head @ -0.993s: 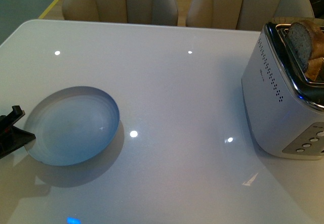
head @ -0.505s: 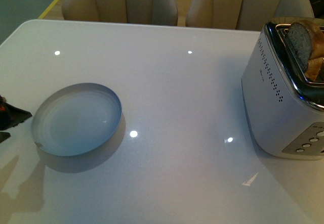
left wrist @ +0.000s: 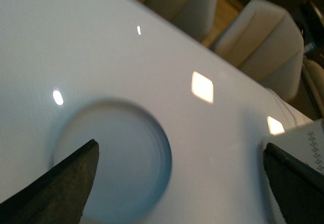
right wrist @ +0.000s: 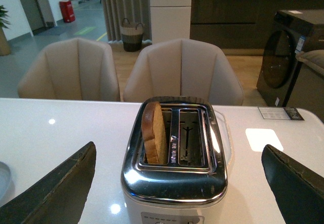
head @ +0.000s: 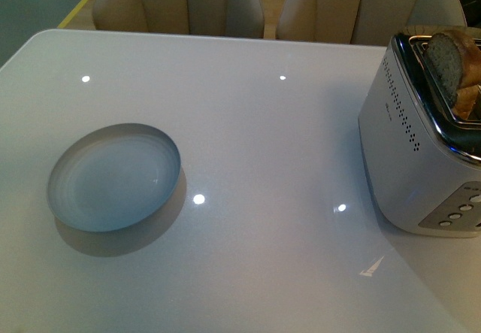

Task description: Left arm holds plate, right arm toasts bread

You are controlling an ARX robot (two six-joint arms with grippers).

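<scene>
A glossy white table fills the scene, with cream upholstered chairs behind its far edge and an open room with dark cabinets beyond. Taking the silver two-slot toaster as the landmark: nearest the robot and well apart from the toaster, across the bare tabletop toward the left arm's side, sits the round pale blue-grey plate, flat on the table and empty. Neither arm shows in the front view. In the left wrist view, the left gripper hangs above the plate with its two dark fingers spread wide, gripping nothing and not touching the plate. In the right wrist view, the right gripper faces the toaster, its fingers also parted and empty. Farther back, one slice of brown-crusted bread stands upright in one toaster slot, its rounded top rising above the chrome rim; the neighbouring slot looks empty from this view.

By this showing, the bread is in the toaster, but the plate is not held. The left arm has already held the plate and let it go; nothing appears to remain.
</scene>
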